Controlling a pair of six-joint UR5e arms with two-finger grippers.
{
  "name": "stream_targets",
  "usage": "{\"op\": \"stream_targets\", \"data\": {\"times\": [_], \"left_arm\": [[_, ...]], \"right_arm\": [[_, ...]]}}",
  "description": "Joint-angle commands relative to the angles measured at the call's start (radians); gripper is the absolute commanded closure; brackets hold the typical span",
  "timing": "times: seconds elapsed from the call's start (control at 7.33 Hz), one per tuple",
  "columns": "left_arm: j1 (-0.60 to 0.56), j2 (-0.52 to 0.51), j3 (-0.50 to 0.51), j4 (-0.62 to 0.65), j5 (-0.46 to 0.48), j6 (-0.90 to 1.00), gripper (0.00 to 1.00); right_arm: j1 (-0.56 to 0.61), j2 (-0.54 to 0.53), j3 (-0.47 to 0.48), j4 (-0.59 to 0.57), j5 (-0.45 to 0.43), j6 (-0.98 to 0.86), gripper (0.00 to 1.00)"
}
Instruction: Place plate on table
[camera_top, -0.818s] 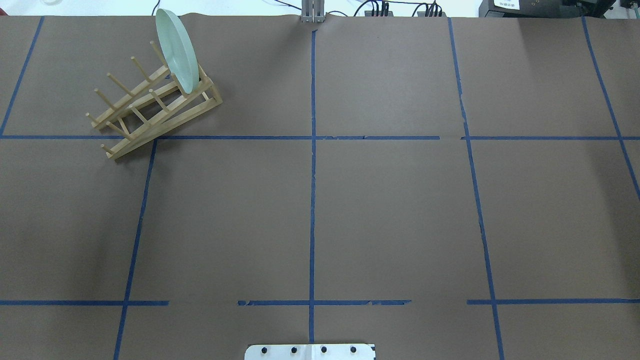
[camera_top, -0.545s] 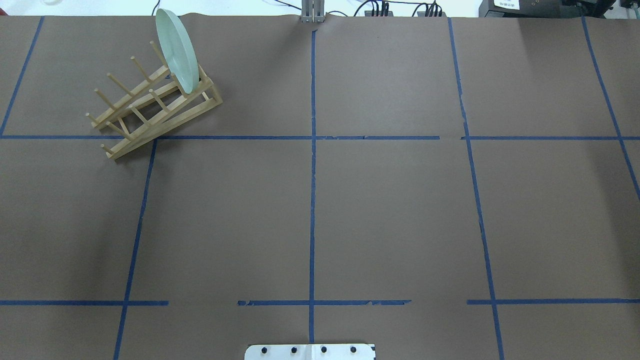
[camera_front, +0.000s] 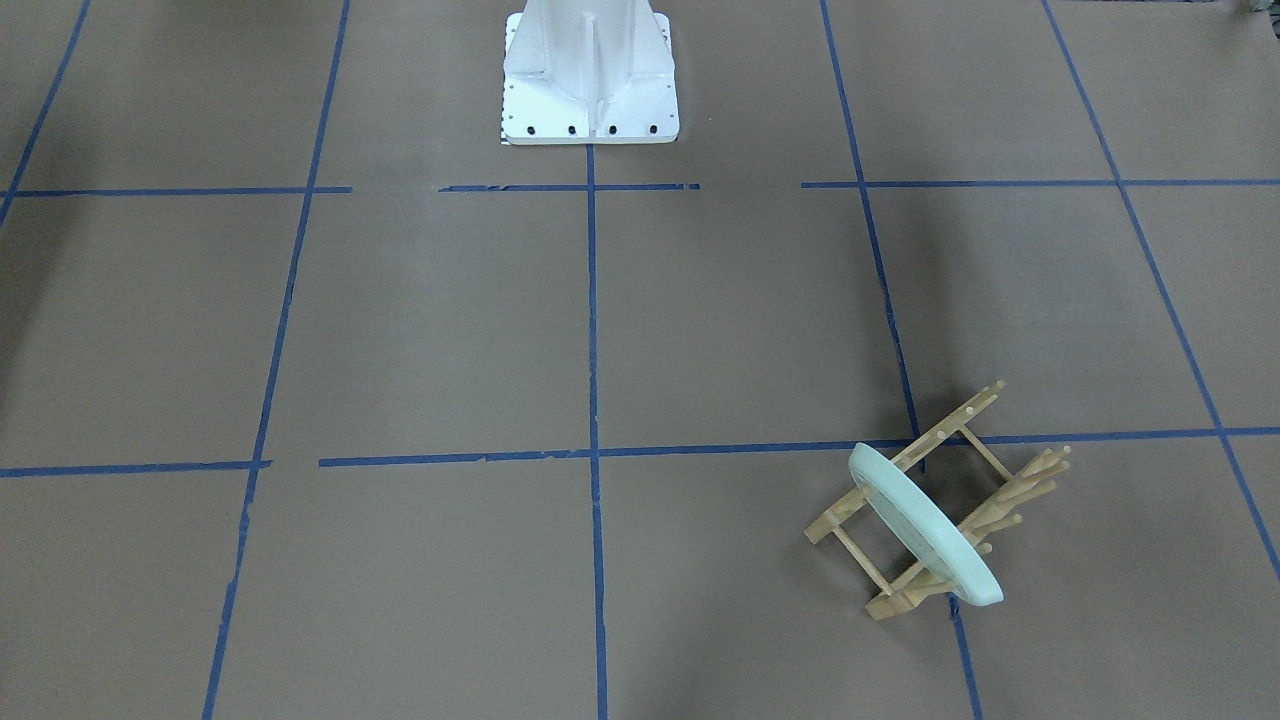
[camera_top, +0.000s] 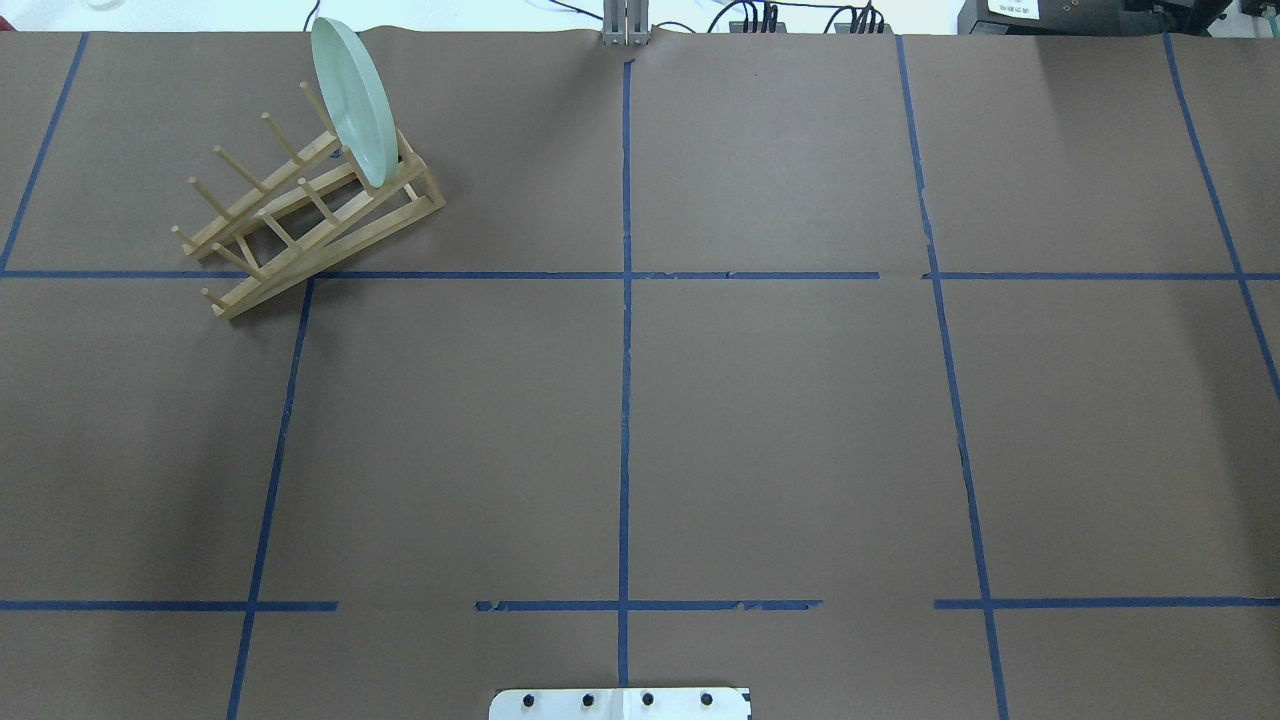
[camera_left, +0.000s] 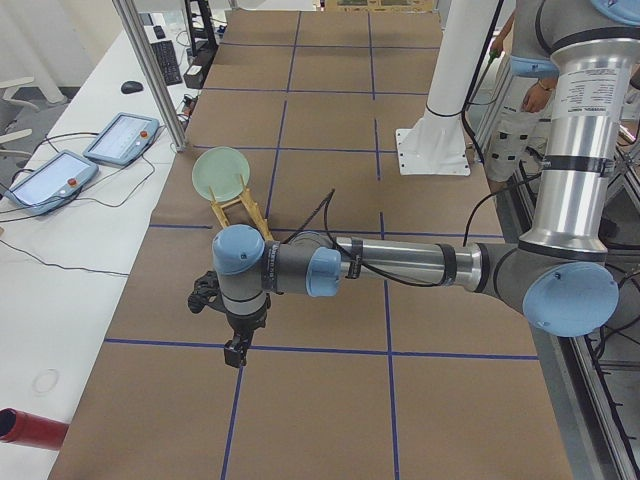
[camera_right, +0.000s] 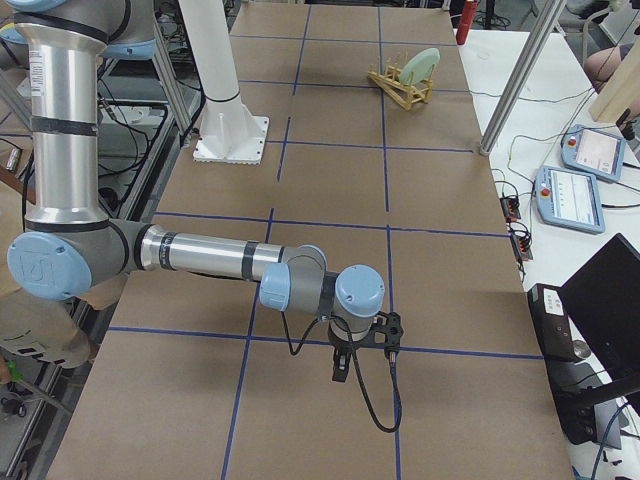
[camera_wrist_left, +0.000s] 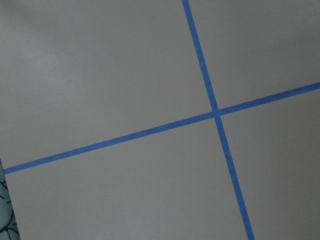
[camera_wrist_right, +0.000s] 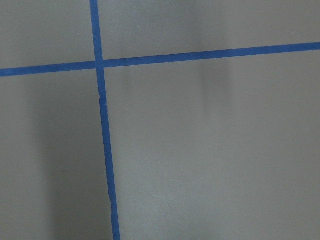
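The pale mint-green plate (camera_top: 352, 100) stands on edge in the end slot of the wooden peg rack (camera_top: 300, 215), at the table's far left. It also shows in the front view (camera_front: 925, 525) and in the left side view (camera_left: 221, 172). The brown table (camera_top: 780, 430) has a grid of blue tape. My left gripper (camera_left: 235, 350) hangs over the table, well short of the rack, and I cannot tell whether it is open. My right gripper (camera_right: 340, 368) hangs over the table's other end, far from the plate; it is open. Both wrist views show paper and tape, and the left one also a strip of the white bench with cables.
The white robot base (camera_front: 590, 70) stands at the table's near middle edge. Cables and tablets (camera_left: 120, 138) lie on the white bench beyond the table's far edge. Metal posts (camera_right: 515, 80) rise by that edge.
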Motion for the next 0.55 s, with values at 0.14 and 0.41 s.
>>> {"op": "stream_targets", "data": {"times": [0.14, 0.41], "left_arm": [[-0.003, 0.036, -0.047, -0.042, -0.212, -0.117, 0.0], [0.017, -0.022, -0.117, -0.164, -0.352, -0.607, 0.0]], "right_arm": [[0.0, 0.0, 0.0, 0.0, 0.0, 0.0, 0.0], [0.0, 0.0, 0.0, 0.0, 0.0, -0.001, 0.0]]}}
